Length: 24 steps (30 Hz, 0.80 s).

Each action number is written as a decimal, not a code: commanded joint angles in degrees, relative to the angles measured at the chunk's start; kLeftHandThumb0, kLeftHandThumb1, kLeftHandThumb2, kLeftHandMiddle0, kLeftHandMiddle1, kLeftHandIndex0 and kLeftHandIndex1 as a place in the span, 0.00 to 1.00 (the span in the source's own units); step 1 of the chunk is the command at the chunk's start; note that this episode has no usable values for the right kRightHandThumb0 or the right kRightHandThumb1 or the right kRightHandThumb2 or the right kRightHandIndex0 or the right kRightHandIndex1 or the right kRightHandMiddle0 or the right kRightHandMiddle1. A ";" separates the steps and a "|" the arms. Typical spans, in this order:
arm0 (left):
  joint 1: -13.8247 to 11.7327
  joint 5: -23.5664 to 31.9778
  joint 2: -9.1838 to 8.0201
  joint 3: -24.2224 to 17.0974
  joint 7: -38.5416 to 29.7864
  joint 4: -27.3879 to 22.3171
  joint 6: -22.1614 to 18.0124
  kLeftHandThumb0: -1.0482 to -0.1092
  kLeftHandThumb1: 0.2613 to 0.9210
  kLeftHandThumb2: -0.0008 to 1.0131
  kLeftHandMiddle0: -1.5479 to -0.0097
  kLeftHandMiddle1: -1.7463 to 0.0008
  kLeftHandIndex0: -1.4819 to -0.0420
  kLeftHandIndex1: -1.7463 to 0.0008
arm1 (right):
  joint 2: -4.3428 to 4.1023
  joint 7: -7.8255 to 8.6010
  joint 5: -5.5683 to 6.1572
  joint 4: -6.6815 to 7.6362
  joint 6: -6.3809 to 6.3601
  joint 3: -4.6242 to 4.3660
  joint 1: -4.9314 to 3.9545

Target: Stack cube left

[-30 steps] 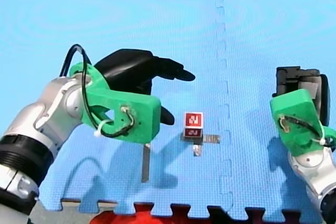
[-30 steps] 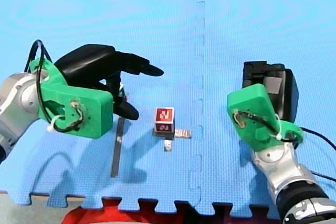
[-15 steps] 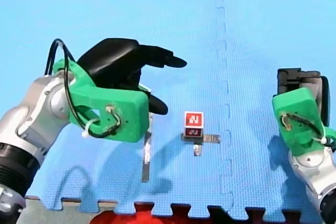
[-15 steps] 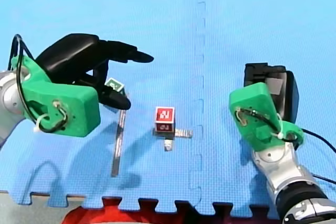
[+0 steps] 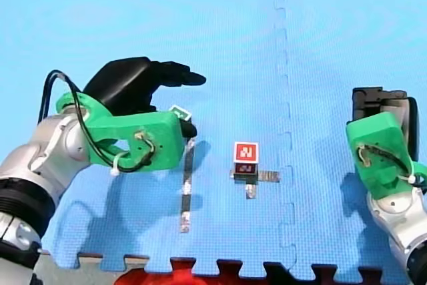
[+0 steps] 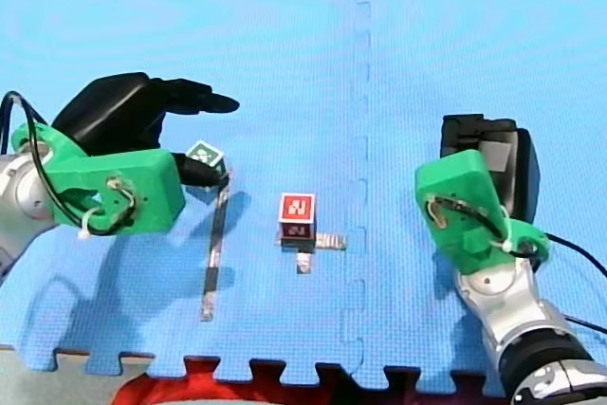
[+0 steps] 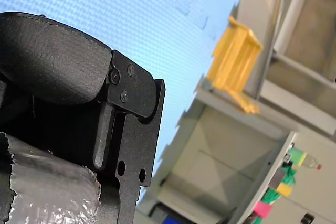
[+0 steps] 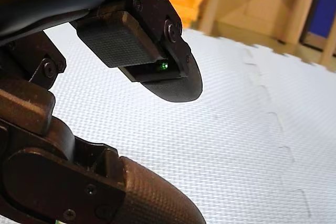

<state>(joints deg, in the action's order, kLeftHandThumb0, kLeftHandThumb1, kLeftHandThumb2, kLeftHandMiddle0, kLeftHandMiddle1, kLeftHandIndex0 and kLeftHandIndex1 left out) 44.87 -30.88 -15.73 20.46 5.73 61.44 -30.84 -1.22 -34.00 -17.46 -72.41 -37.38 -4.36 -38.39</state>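
where the long grey tape strip [image 6: 214, 253] has its upper end, left of the frame's centre, a small green cube [image 6: 203, 156] with a white mark on top sits on the blue foam mat [image 6: 285, 45]. it is slightly turned, so one corner points toward the lower edge.

just right of it, near the middle of the frame and clearly apart, a red cube [image 6: 298, 212] with a white mark on its top face stands on a small cross of grey tape [image 6: 327, 241]. the two cubes are side by side on the mat, not stacked.

the robot's left hand [image 6: 133, 116], black and bulky, is at the left of the frame, just left of and above the green cube. it holds nothing. its long fingers [image 6: 204, 101] reach out straight toward the right, above the cube and clear of it. a lower digit ends right beside the cube's left face, and it is not possible to tell whether it touches. a bright green bracket [image 6: 114, 187] with a black cable sits at that wrist.

the robot's right hand [image 6: 486, 154] is at the right of the frame, well apart from both cubes, behind a matching green bracket [image 6: 460, 206]. it holds nothing that can be seen, and whether it is open or closed cannot be told.
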 commanded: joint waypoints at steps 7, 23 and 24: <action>3.46 0.39 0.86 -0.01 1.72 7.29 -1.05 0.00 0.86 0.00 0.40 0.00 0.46 0.99 | -1.01 -0.35 -0.06 0.44 -0.90 0.11 0.57; 4.91 4.98 0.92 -3.10 -6.20 11.27 2.04 0.02 0.76 0.00 0.44 0.00 0.59 1.00 | -1.65 -1.04 -0.47 0.96 -1.78 -0.03 1.39; 4.91 5.14 0.97 -3.21 -6.51 11.30 2.19 0.02 0.76 0.00 0.44 0.00 0.59 1.00 | -1.69 -1.10 -0.49 1.00 -1.84 -0.04 1.46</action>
<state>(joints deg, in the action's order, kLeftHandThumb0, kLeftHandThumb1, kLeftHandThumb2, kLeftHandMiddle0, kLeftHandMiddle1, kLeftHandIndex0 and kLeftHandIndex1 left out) 49.49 -26.14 -14.73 17.52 -0.44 72.55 -29.00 -2.53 -34.94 -17.92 -71.58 -38.82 -4.39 -37.09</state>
